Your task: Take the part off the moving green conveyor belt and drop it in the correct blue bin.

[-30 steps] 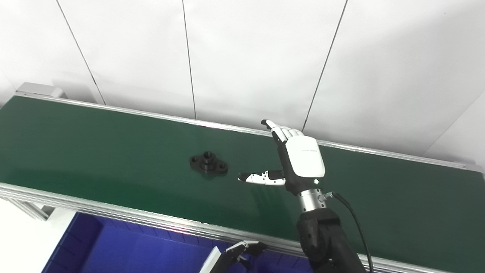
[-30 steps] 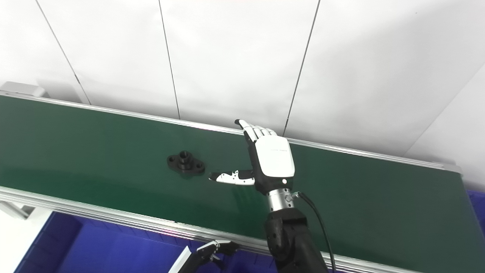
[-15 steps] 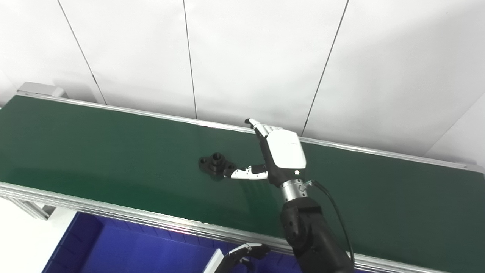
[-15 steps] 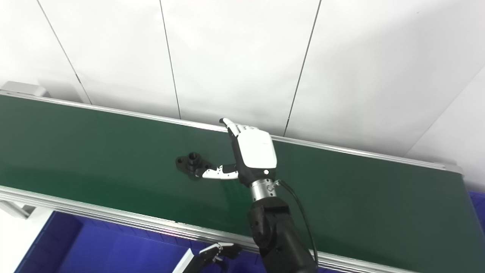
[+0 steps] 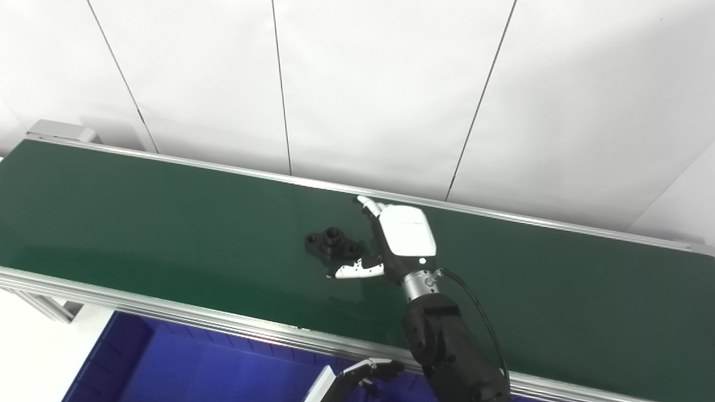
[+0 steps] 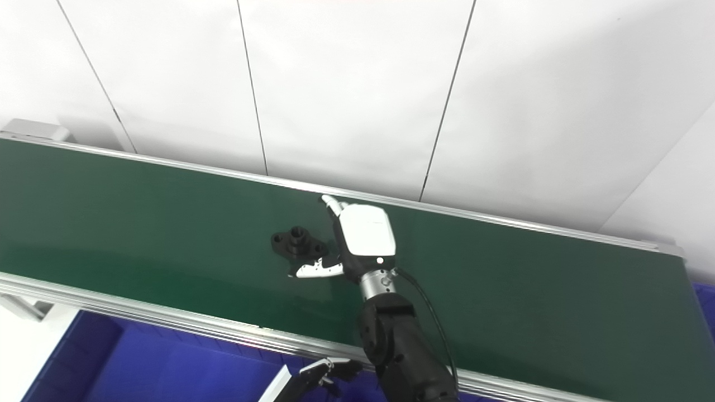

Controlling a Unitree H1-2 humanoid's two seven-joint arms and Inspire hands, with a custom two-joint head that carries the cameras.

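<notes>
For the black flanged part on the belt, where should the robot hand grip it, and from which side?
Probably by the raised center hub of the black part, from above. The part lies flat on the green belt, so its thin lobes offer little to pinch, while the hub stands up. The right robot hand sits open just right of it, thumb toward the near side, so closing across the hub looks natural.

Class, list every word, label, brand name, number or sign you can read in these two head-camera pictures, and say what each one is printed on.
Back of the right robot hand: a faint line of small print on the white cover, too small and blurred to read.
Black part, green conveyor belt, blue bin, left robot hand, wall panels: no text, numbers or signs visible.
</notes>
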